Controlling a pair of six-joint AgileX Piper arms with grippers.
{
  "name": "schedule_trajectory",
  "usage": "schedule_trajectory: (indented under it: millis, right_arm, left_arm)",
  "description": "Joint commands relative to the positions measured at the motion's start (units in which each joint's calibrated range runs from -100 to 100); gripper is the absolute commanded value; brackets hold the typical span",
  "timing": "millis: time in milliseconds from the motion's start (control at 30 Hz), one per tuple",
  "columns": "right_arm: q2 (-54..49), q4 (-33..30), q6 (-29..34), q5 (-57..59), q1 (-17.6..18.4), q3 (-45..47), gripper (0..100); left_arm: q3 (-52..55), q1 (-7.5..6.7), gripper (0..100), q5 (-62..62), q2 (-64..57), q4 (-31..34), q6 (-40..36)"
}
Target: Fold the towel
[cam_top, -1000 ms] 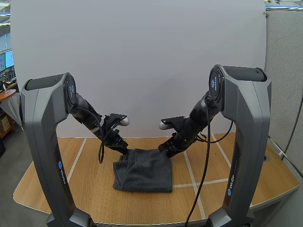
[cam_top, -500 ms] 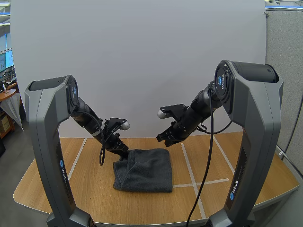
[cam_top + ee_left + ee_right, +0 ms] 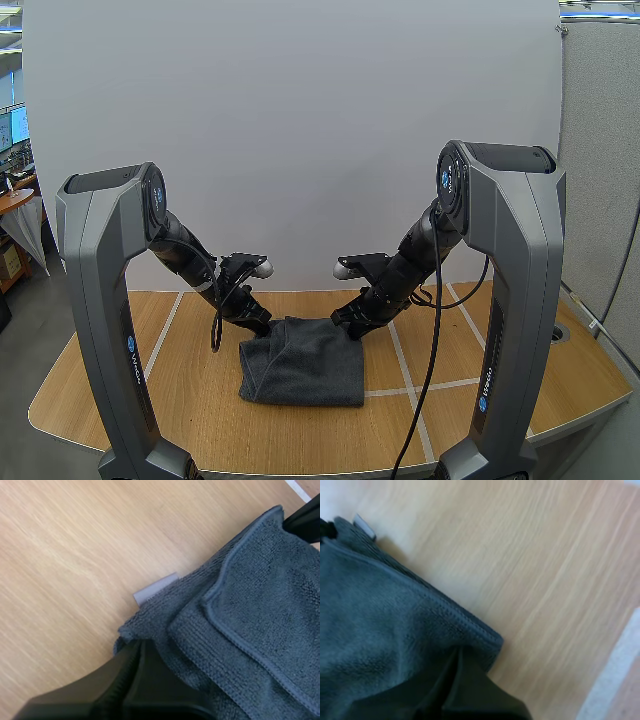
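Towel (image 3: 305,360), dark grey, lies doubled over in the middle of the desk (image 3: 190,400). Both arms reach down to its far edge, one at each far corner.

The left end effector (image 3: 262,325) is at the towel's far left corner. Up close, its two black fingers are pressed together and the cloth bunches up right at their tips. So I think it is pinching the towel. A small grey tag (image 3: 156,588) pokes out from the towel just beside them.

The right end effector (image 3: 347,322) touches the towel's far right corner. It lies over the cloth, and I cannot tell if it has hold of anything.

The towel's far edge runs side to side, from one end effector to the other. The rest of the towel lies on the near side of both. So I think the next fold means pulling that far edge over to the near edge. Each arm is just as close to its own corner. The towel's left side looks lumpy, and the fold could go crooked if one corner slips.
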Motion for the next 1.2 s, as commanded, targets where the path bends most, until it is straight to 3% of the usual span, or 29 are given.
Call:
schedule_trajectory:
  millis: [0, 133, 200, 267, 300, 333, 367, 400, 433, 467, 733, 1167]
  right_arm:
    - [-6.6, 0.2, -0.5, 2.9, -0.1, 0.0, 0]
    - [-11.4, -0.6, 1.4, 8.9, -1.2, 0.0, 0]
    - [-12.7, -0.6, 1.3, 13.6, -2.2, 0.0, 0]
    - [-13.2, -0.2, 1.4, 19.0, -4.1, 0.0, 0]
    - [-13.2, 0.9, 1.8, 22.5, -5.0, 0.0, 1]
    - [-13.2, 1.9, 2.1, 26.0, -5.9, 0.0, 17]
    - [-13.2, 3.3, 2.1, 29.9, -6.9, 0.0, 49]
    - [-13.2, 3.6, 2.1, 31.3, -7.1, 0.0, 63]
    - [-13.2, 4.1, 2.1, 33.9, -7.6, 0.0, 91]
    - [-13.2, 4.1, 2.4, 34.6, -7.7, 0.0, 100]
    - [-13.2, 6.8, 2.4, 37.7, -7.8, 1.8, 100]
    - [-11.7, 9.4, -2.5, 25.8, -7.8, 9.7, 100]
  left_arm:
    - [-0.1, 0.32, 0, 7.7, -6.0, -1.8, 0.0]
    - [-0.1, 2.28, 0, 18.9, -10.7, -2.0, 0.5]
    - [0.2, 4.16, 5, 23.3, -12.7, -4.0, 1.4]
    - [0.2, 7.21, 30, 23.3, -14.1, -6.0, 1.3]
    - [0.2, 8.06, 37, 23.3, -14.3, -6.5, 1.0]
    - [0.6, 8.43, 49, 23.3, -14.5, -6.3, -0.2]
    - [1.2, 9.59, 66, 23.3, -14.7, -5.6, -1.5]
    - [2.0, 10.65, 88, 23.3, -14.8, -5.0, -2.5]
    - [3.5, 11.6, 100, 23.3, -14.8, -3.7, -3.3]
    - [4.2, 12.01, 100, 23.3, -14.6, -3.0, -3.4]
    - [9.9, 12.24, 100, 23.3, -13.2, -1.6, -2.8]
    - [11.2, 11.78, 100, 23.3, -6.4, -4.9, -2.3]
